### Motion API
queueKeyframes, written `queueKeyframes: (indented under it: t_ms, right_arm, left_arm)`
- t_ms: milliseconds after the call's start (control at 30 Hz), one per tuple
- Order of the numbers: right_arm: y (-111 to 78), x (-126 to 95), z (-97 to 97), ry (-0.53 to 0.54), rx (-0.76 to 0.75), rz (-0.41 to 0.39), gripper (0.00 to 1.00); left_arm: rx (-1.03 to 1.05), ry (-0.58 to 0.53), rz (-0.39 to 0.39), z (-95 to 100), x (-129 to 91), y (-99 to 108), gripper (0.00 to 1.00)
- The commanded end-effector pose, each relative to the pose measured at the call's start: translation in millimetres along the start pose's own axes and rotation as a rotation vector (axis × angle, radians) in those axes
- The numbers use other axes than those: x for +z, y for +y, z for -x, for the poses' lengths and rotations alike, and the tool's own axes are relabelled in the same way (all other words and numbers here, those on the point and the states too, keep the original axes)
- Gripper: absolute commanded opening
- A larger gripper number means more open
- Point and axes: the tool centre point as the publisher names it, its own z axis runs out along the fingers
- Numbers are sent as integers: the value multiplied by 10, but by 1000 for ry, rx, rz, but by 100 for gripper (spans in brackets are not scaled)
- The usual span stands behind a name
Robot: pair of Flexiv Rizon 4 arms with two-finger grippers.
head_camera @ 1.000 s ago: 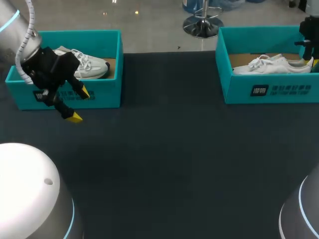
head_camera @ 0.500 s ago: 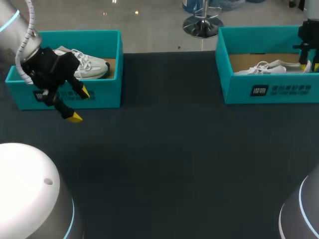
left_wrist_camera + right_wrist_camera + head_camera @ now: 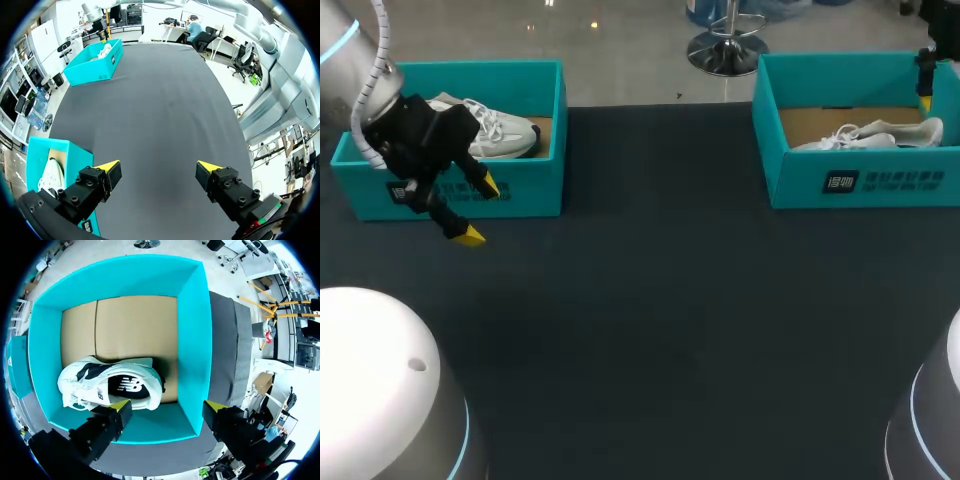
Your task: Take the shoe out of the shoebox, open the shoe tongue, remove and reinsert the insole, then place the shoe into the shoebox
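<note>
A white shoe [image 3: 107, 382] lies on its side on the cardboard floor of the teal right shoebox [image 3: 194, 340]. My right gripper [image 3: 167, 409] hangs open above the box's near wall, with nothing between its fingers. In the head view that shoe [image 3: 875, 133] rests in the right shoebox [image 3: 860, 182], and only a bit of my right arm [image 3: 927, 72] shows at the frame's edge. My left gripper [image 3: 478, 210] is open in front of the left shoebox [image 3: 520, 190], which holds a second white shoe [image 3: 498, 131]. The left gripper [image 3: 159, 169] holds nothing.
The dark table mat [image 3: 660, 300] stretches between the two boxes. In the left wrist view the left shoebox [image 3: 42, 150] sits beside the fingers and the right shoebox [image 3: 95, 67] stands far ahead across the mat.
My right gripper opened and let go of the shoe, which settled lower into the right box. The right gripper then rose away from it. The left arm stayed still.
</note>
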Motion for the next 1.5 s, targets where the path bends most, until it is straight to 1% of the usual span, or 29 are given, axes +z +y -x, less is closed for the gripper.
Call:
queueKeyframes:
  t_ms: [33, 133, 233, 367, 467, 700, 767, 833, 900, 933, 967, 1000, 1067, 1100, 1167, 1200, 1333, 1367, 1433, 1500]
  right_arm:
    - [-332, -532, -91, -29, -21, 89, 100]
    - [-466, -729, -217, -35, -32, 103, 100]
    - [-616, -875, -434, -34, -42, 102, 100]
    - [-877, -961, -732, -19, -41, 107, 100]
    - [-1011, -966, -941, 23, -68, 86, 100]
    - [-1011, -966, -941, 23, -68, 86, 100]
    - [-1011, -966, -941, 23, -68, 86, 100]
    - [-1011, -966, -941, 23, -68, 86, 100]
    - [-1011, -966, -941, 23, -68, 86, 100]
    - [-1011, -966, -941, 23, -68, 86, 100]
    - [-1011, -966, -941, 23, -68, 86, 100]
    - [-1011, -966, -941, 23, -68, 86, 100]
    - [-1011, -966, -941, 23, -68, 86, 100]
    - [-1011, -966, -941, 23, -68, 86, 100]
    - [-1011, -966, -941, 23, -68, 86, 100]
    - [-1011, -966, -941, 23, -68, 86, 100]
    - [-1011, -966, -941, 23, -68, 86, 100]
    - [-1011, -966, -941, 23, -68, 86, 100]
    - [-1011, -966, -941, 23, -68, 86, 100]
    - [-1011, -966, -941, 23, -68, 86, 100]
  left_arm:
    - [0, 1, 2, 0, -3, 3, 100]
    - [0, 1, 2, 0, -3, 3, 100]
    - [0, 1, 2, 0, -3, 3, 100]
    - [0, 1, 2, 0, -3, 3, 100]
    - [0, 1, 2, 0, -3, 3, 100]
    - [0, 1, 2, 0, -3, 3, 100]
    - [24, -29, -22, 116, -165, 10, 100]
    - [27, -98, 30, 283, -300, 27, 100]
    - [48, -130, 66, 458, -417, 82, 100]
    - [51, -161, 108, 546, -449, 118, 100]
    - [70, -181, 141, 628, -479, 171, 100]
    - [90, -182, 159, 714, -511, 237, 100]
    - [154, -204, 174, 873, -562, 399, 100]
    - [187, -182, 171, 959, -566, 491, 100]
    - [263, -205, 182, 1116, -561, 668, 100]
    - [300, -197, 170, 1194, -575, 763, 100]
    - [398, -126, 179, 1479, -710, 1090, 100]
    - [416, -124, 176, 1543, -749, 1163, 100]
    - [420, -91, 202, 1679, -808, 1281, 100]
    - [446, -76, 223, 1774, -866, 1374, 100]
